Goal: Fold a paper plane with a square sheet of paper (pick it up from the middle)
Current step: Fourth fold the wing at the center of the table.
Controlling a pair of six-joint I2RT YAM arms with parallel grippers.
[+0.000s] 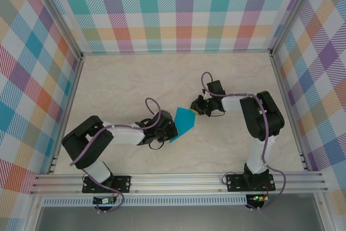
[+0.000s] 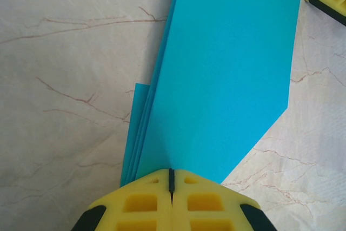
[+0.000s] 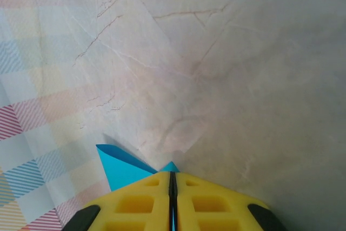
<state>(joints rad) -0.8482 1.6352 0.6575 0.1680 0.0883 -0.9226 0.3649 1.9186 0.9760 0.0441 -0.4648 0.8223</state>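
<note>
Fingers of my left gripper pinch the sheet of paper, already folded into layers, mid-table; my right gripper is at its far corner. I judge a fold is in hand; next needs aligned edges, pressed flat. Bare table surrounds us, walls well apart.

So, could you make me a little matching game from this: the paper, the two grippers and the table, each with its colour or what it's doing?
Things:
1. paper
2. left gripper
3. right gripper
4. table

Descriptions:
A. marbled cream
B. shut on the paper's near end
C. teal, folded
D. part open at the paper's far corner

Pairs: 1-C, 2-B, 3-D, 4-A
</note>
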